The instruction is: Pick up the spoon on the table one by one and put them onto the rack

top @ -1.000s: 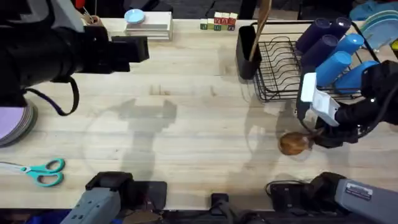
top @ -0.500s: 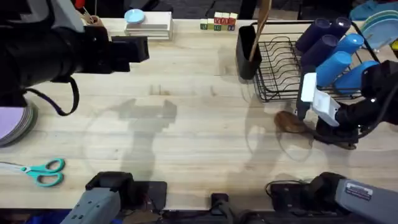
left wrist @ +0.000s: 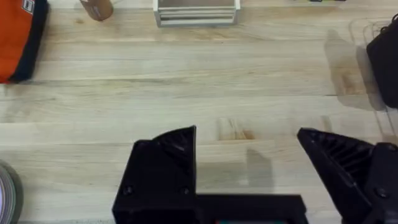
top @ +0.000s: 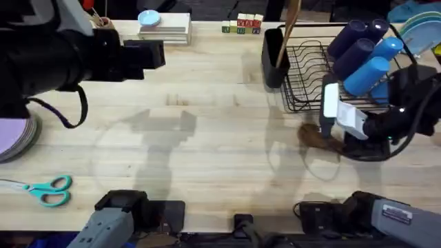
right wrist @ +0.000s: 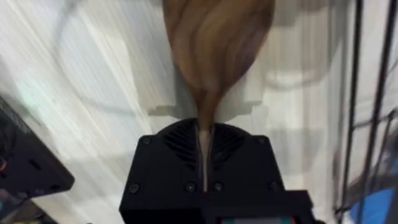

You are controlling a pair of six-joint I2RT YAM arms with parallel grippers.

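Two right fingers point(right wrist: 205, 158) clamp the spoon point(right wrist: 214, 46) handle; overhead shows left fingers point(left wrist: 249, 180) spread, empty

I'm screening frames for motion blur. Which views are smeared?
Right wrist view: the table streaks with motion, while the spoon clamped in the right gripper stays fairly crisp. Overhead view: spoon slightly smeared. Left wrist view: sharp.

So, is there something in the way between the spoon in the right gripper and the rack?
Nothing visible blocks it. The right gripper holds the spoon just in front of the rack, with bare table between them. Blue cups fill the rack's right part, and another spoon already stands in the holder.
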